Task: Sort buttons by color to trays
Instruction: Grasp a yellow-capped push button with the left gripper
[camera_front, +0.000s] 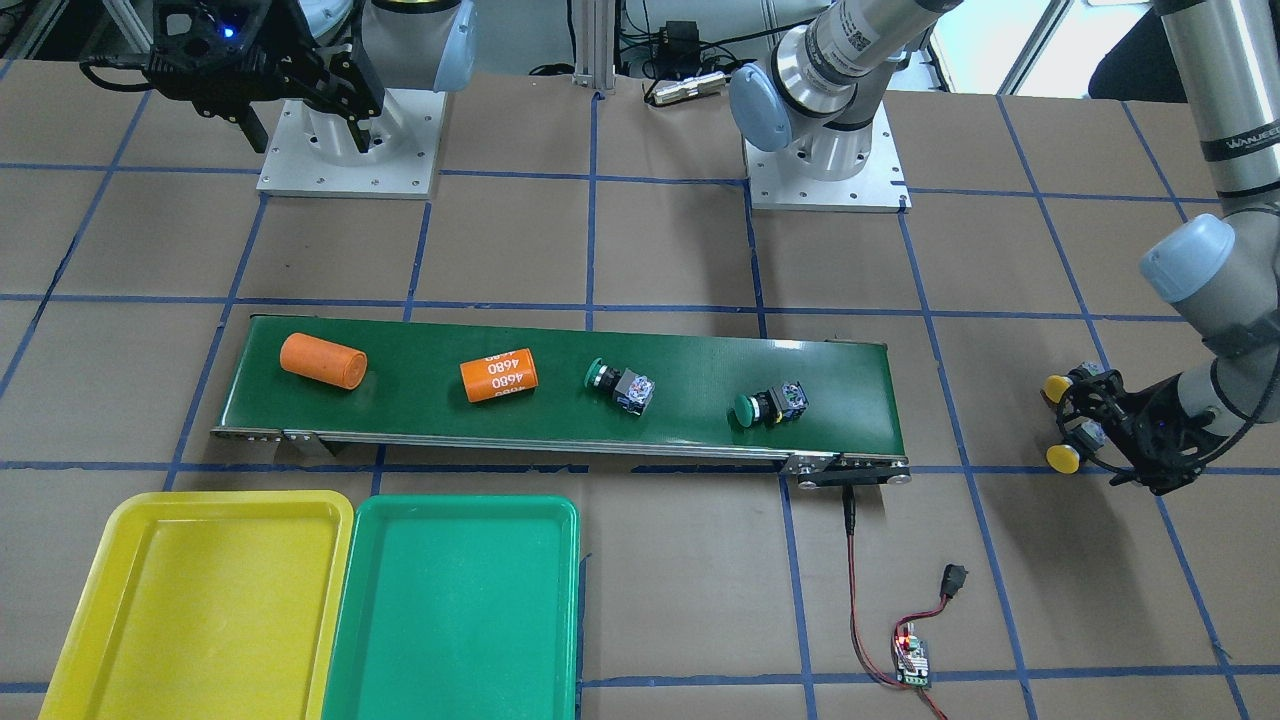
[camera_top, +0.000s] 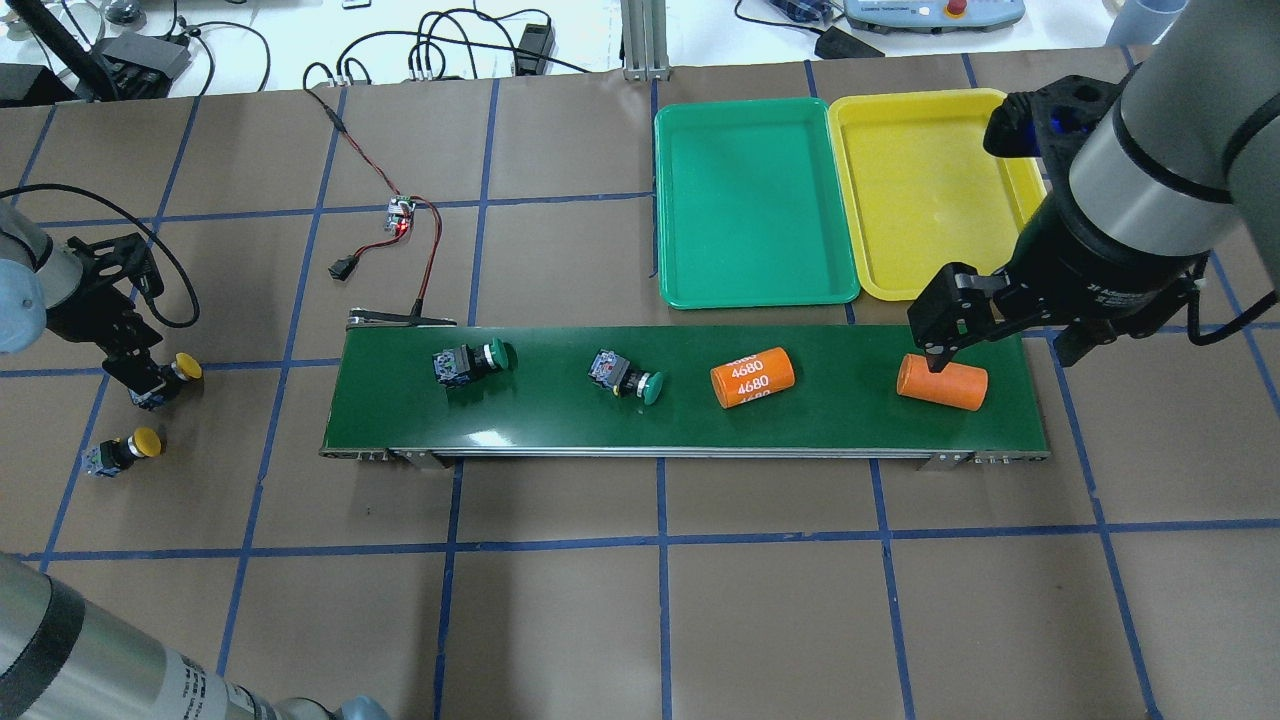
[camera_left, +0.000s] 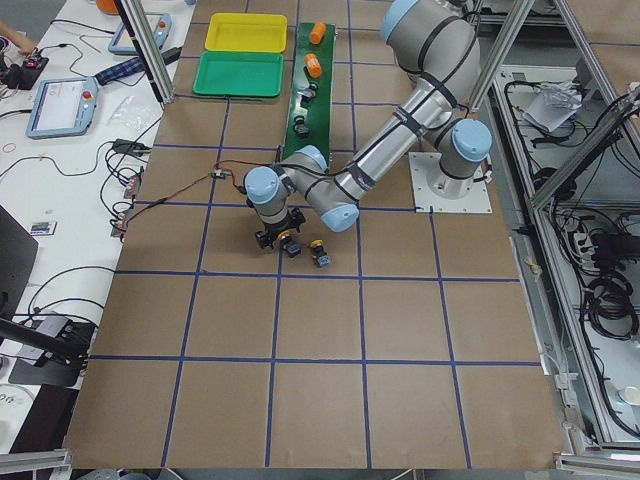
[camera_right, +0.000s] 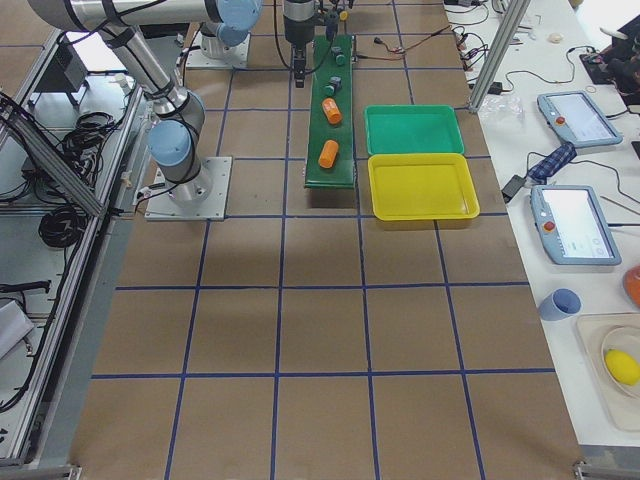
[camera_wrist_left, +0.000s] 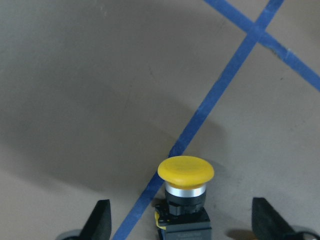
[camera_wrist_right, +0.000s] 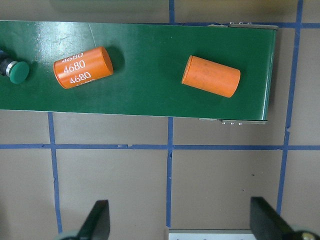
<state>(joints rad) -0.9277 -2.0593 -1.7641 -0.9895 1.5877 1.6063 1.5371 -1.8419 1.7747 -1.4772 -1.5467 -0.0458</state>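
Two green buttons lie on their sides on the dark-green conveyor belt. Two yellow buttons lie on the table off the belt's left end. My left gripper is open, down at the table, with one yellow button between its fingers, untouched. The other yellow button lies apart, nearer the robot. My right gripper is open and empty, high above the belt's right end. The green tray and the yellow tray sit side by side beyond the belt, both empty.
Two orange cylinders lie on the belt's right half, one printed 4680. A small circuit board with red and black wires lies on the table beyond the belt's left end.
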